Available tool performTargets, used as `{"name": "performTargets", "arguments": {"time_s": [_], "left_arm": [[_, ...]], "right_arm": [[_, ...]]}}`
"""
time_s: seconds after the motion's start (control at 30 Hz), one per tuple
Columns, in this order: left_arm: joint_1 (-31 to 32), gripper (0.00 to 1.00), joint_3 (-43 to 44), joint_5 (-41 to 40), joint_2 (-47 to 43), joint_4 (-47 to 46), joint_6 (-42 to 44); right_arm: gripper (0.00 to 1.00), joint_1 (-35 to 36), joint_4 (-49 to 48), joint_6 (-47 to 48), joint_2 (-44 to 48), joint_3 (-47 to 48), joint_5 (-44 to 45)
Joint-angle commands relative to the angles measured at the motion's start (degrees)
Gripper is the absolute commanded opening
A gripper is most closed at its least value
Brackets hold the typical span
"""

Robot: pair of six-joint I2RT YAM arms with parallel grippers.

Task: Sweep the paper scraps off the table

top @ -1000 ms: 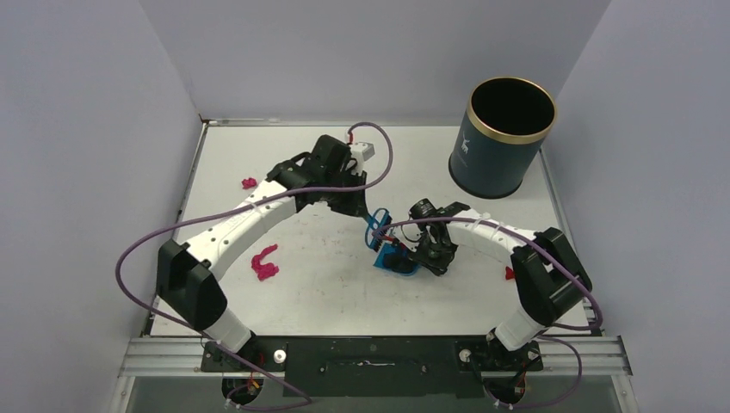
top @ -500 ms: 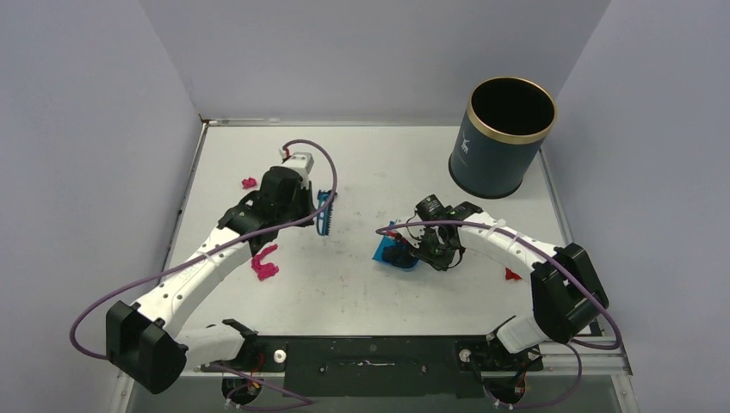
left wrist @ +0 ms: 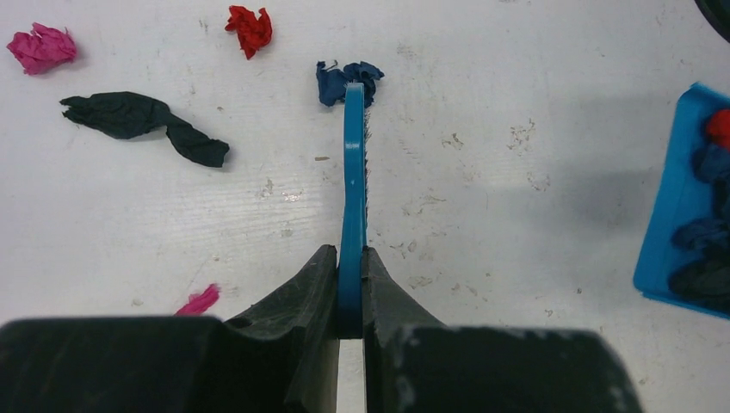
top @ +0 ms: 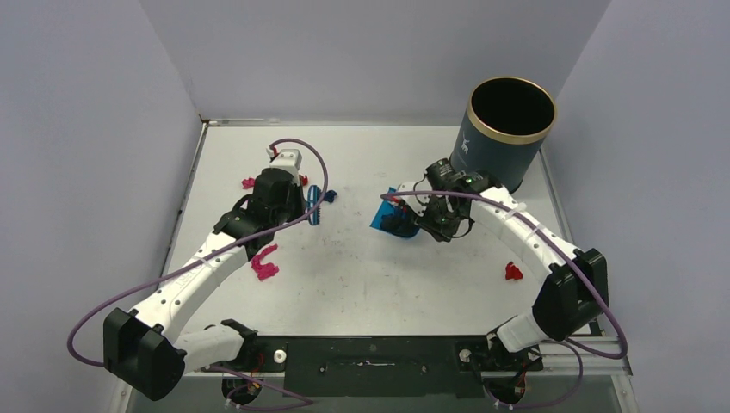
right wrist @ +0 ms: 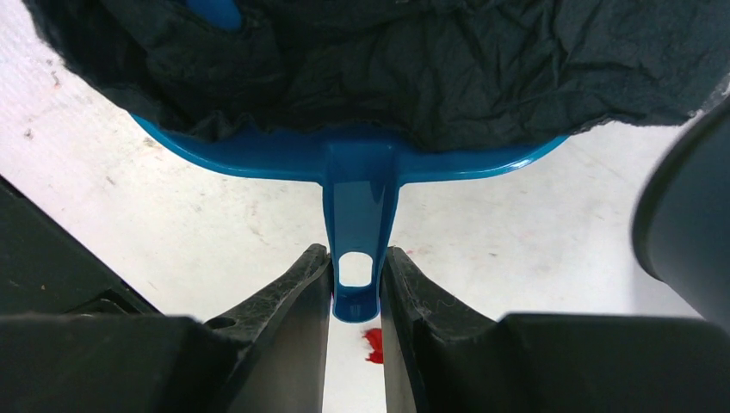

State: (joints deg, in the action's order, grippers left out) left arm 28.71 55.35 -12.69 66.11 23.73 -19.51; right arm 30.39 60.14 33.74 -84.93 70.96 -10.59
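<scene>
several paper scraps (top: 264, 264) on table (top: 361, 292); bin (top: 499, 168) logo (top: 466, 147) unreadable

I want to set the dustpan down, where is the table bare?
Bare: near middle, between the pink scrap and red scrap; also far strip left of the bin. Crowded: around the brush, by the dark blue scrap.

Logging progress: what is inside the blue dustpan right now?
Crumpled paper scraps, dark blue, black and one red, lie in the dustpan. Black paper covers its floor, so anything beneath is hidden.
</scene>
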Motion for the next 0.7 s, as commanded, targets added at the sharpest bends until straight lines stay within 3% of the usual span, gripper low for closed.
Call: {"name": "performTargets", "arguments": {"time_s": [0.0,0.4,0.67], "left_arm": [[-0.3,0.0,1.7,0.0,-0.5,-2.9,-0.7],[-0.2,0.0,1.5,2.3,-0.6,-3.1,-0.5],[0.1,0.0,1.5,3.1,-0.7,-2.8,-0.4]], "right_arm": [[0.05,-4.1,5.9,3.5,-2.1,7.7,-2.1],[0.05,-14.7,19.8,8.9,-9.8,35.1,-6.4],[0.05,-20.0,19.9,5.2,-10.2,40.7,-8.2]]}}
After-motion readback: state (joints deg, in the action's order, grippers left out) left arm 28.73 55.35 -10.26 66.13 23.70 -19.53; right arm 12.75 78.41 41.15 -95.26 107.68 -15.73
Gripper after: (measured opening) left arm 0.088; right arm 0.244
